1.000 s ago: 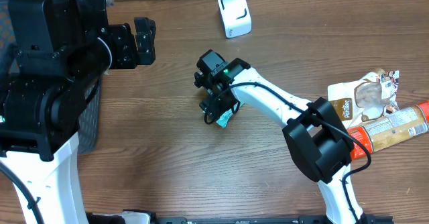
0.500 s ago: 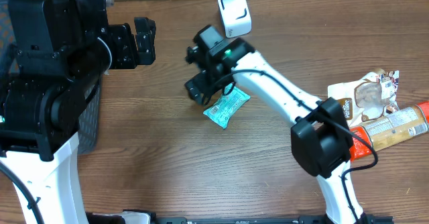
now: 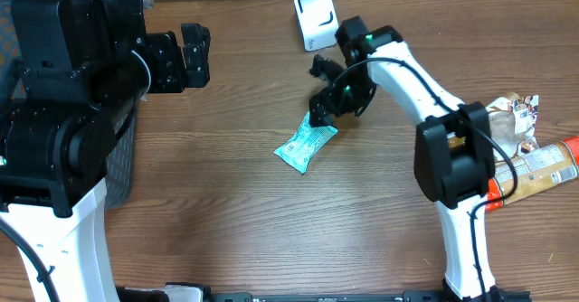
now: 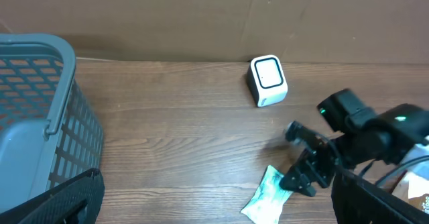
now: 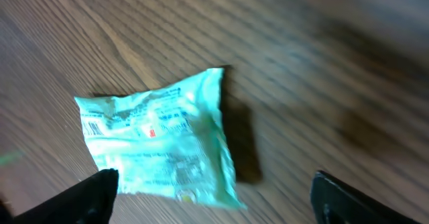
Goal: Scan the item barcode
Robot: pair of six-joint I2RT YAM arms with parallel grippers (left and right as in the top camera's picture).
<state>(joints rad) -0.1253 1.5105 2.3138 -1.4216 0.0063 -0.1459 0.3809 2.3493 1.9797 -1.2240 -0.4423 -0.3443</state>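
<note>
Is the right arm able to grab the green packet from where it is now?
Probably yes. The right gripper hangs open right by the green packet, which lies flat on the table with nothing in between.

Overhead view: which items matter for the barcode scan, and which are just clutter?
For the job: teal packet, white scanner, right gripper (open, not holding the packet).
Lying about: grey basket, snack bag, orange tube.

A wooden table bears a teal packet, white scanner, grey basket and snack bags.
</note>
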